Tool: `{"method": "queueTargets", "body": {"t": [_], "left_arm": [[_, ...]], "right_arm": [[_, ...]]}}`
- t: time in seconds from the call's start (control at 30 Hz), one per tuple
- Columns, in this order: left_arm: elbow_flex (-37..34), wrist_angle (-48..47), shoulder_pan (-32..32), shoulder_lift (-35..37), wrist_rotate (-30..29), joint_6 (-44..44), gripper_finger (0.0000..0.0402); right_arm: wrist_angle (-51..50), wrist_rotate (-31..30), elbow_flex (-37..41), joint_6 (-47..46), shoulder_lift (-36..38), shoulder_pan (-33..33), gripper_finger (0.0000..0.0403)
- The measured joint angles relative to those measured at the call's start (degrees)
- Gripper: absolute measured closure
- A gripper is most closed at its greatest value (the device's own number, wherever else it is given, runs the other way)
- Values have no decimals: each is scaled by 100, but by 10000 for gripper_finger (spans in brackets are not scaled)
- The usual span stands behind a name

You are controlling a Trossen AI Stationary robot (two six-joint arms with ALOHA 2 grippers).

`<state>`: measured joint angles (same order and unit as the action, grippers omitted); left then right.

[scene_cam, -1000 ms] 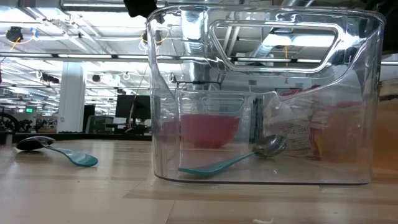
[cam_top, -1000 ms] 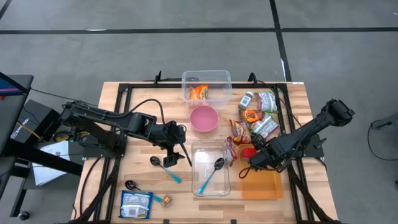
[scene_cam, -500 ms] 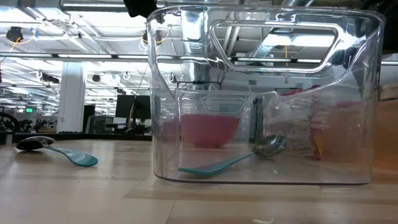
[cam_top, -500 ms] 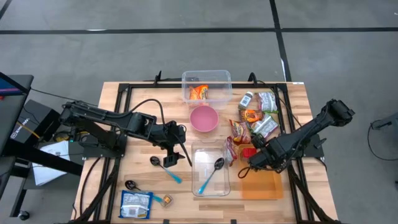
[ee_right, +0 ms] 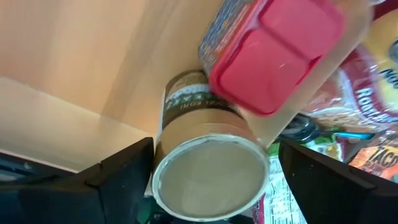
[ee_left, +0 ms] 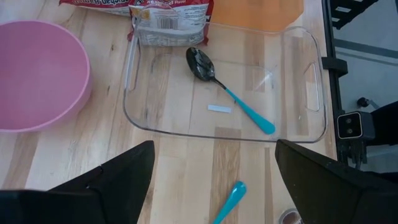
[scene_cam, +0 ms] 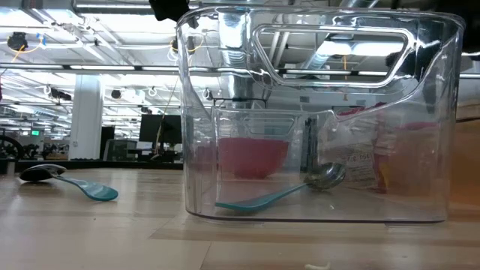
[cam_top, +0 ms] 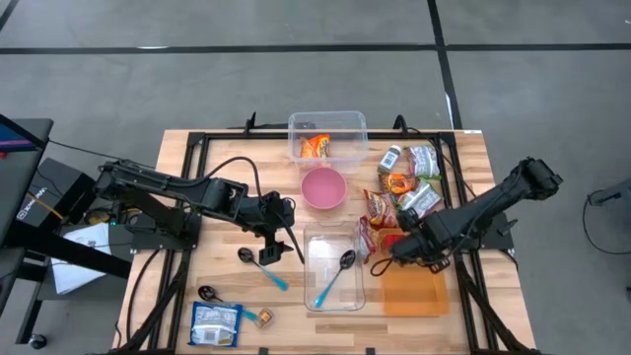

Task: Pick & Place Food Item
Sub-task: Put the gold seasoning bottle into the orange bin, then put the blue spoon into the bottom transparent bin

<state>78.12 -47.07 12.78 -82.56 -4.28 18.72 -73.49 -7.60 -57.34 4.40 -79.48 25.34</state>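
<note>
A brown cup with a white top stands in an orange bin between the fingers of my right gripper, which points down and is open. A red-lidded tub lies tilted against the cup's far side. In the high view my right gripper hangs just right of the clear container, which holds a teal-handled spoon. Food packets lie beyond it. My left gripper waits open above the table, left of the container. My right gripper has one finger on each side of the cup's top rim, coming from above. I cannot tell whether either finger touches the cup.
A pink bowl and a far clear tub with an orange packet stand behind the container. The orange bin lies near the right front. A second teal spoon, a black spoon and a blue-white packet lie at the left front.
My right gripper has rolled a little at the wrist and risen slightly, over the cup.
</note>
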Motion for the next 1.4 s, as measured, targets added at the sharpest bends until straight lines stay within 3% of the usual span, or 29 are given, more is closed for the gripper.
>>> {"method": "queueTargets", "body": {"t": [0.5, 0.7, 0.87, 0.97, 1.1, 1.27, 1.4], "left_arm": [[0, -2, 1, 0, 1, 1, 74], [0, 0, 0, 0, 1, 0, 74], [1, 0, 9, 0, 1, -24, 74], [1, 0, 9, 0, 1, -24, 74], [-1, 134, 9, 0, -10, -22, 74], [-1, 556, 11, 0, -27, -26, 74], [-1, 997, 11, 0, -38, -25, 74]], "right_arm": [[-394, 198, -787, -766, 13, -189, 65], [-319, 323, -1163, -1760, 288, -185, 65], [93, 264, -1229, -3141, 849, -180, 65], [645, -160, -1229, -4188, 1252, -98, 65], [1484, -1365, -1229, -5239, 1711, 259, 65], [2101, -2977, -1229, -5831, 1923, 833, 65], [2230, -3704, -1229, -6041, 1921, 1118, 65]]}}
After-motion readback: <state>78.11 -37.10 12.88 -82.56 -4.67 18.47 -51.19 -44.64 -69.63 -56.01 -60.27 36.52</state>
